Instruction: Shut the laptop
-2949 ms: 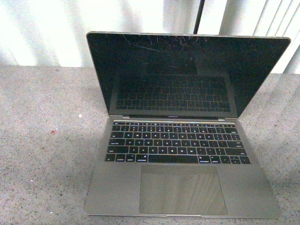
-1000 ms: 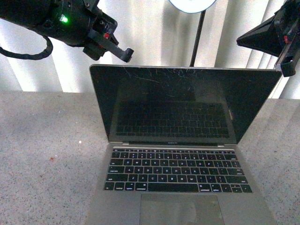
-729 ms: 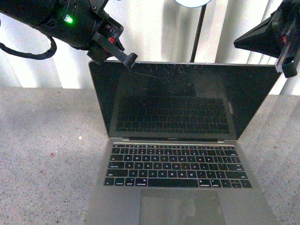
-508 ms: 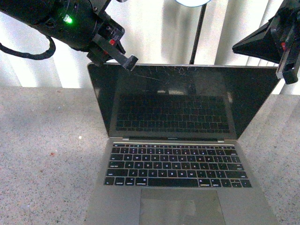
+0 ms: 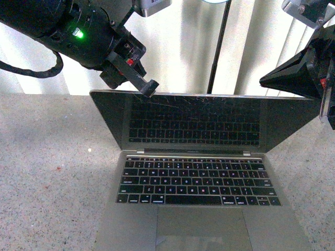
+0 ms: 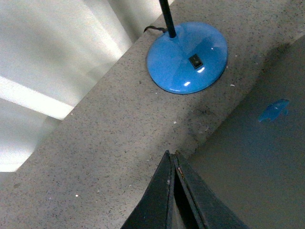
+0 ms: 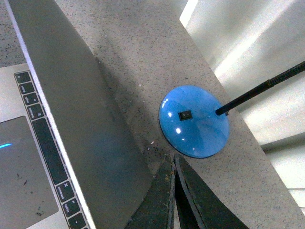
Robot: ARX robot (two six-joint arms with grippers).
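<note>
The grey-silver laptop lies open on the speckled table, its scratched black screen leaning forward over the keyboard. My left gripper is shut, and its tip rests on the top edge of the lid near the left corner. In the left wrist view the shut left gripper sits at the edge of the plain lid. My right gripper is shut and is against the back of the lid, at its right corner. The right wrist view shows the right gripper behind the lid.
A lamp with a blue round base stands on the table behind the laptop, and its black pole rises past the lid's middle. White vertical blinds close off the back. The grey table stretches to the left.
The left gripper came down onto the lid's top edge and pushed it; the screen has tipped well forward and lower. The right gripper stayed near the right corner.
</note>
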